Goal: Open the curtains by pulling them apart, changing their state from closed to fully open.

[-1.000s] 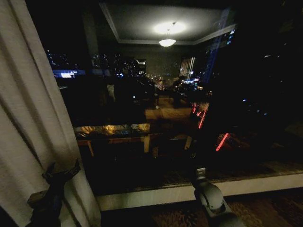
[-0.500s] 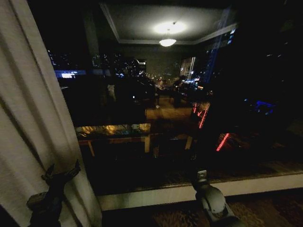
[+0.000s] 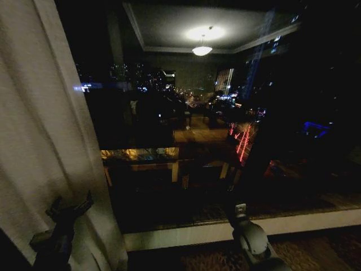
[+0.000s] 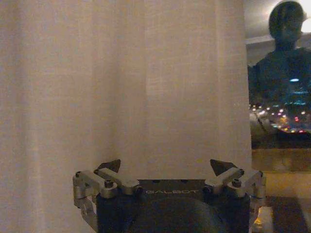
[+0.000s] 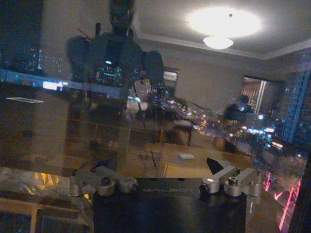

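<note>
A: Where is the sheer curtain?
B: Gathered at the left, directly ahead of the left gripper, whose jaws stand apart.
A: And the right gripper?
B: Jaws apart too, facing the bare window glass.

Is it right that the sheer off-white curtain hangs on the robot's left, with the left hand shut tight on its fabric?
Not quite. The sheer off-white curtain does hang on the robot's left, but the left hand is open, fingers spread before the fabric, as the left wrist view shows.
</note>
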